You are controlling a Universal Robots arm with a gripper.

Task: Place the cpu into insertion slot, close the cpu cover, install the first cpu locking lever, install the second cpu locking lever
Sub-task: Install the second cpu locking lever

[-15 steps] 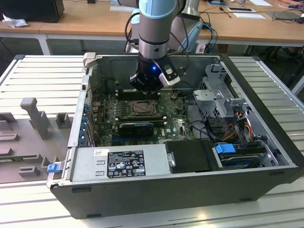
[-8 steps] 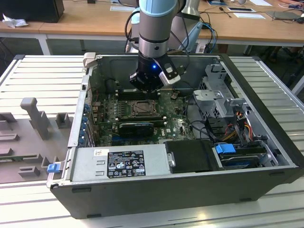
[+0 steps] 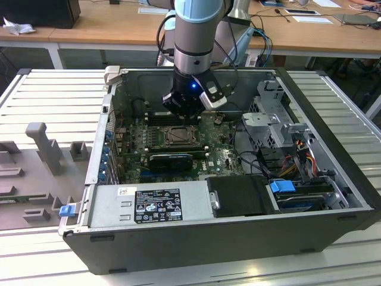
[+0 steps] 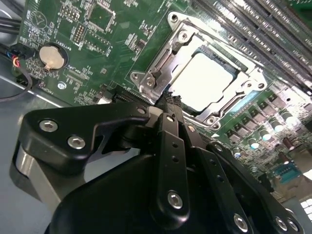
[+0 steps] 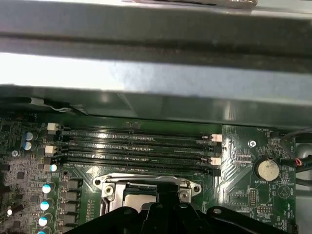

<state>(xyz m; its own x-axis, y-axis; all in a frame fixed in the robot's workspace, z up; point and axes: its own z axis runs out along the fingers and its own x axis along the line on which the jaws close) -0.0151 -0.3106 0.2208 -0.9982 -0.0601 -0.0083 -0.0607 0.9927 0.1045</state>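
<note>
In the second wrist view, the black metal gripper [image 4: 170,100] is taking up the foreground. Its fingers are pressed together with nothing visible between them, and the tip is hanging just beside one edge of the thin silver square cpu cover [image 4: 185,36]. That cover is lying flat around the small dull-silver square cpu [image 4: 204,80], which is sitting inside the socket on the green circuit board [image 4: 112,29]. A round silver coin battery [image 4: 51,56] is lying well apart from the socket, and the long black memory slots [image 4: 253,24] are running along the socket's other side.

The first wrist view is showing those slots end to end, with the pale grey case wall [image 5: 156,83] rising just beyond them, which the second wrist view is not showing.

In the exterior view, the gripper is hovering low over the dark-framed square insertion slot [image 3: 178,136] near the middle of the frame. The grey open computer case [image 3: 238,238] is lying on a ribbed light metal table [image 3: 53,89]. A silver labelled power supply box [image 3: 149,202] is bounding the board on the near side, and cables and drive cages are crowding the exterior view's right. A wooden desk [image 3: 119,24] is standing along the frame's upper edge.
</note>
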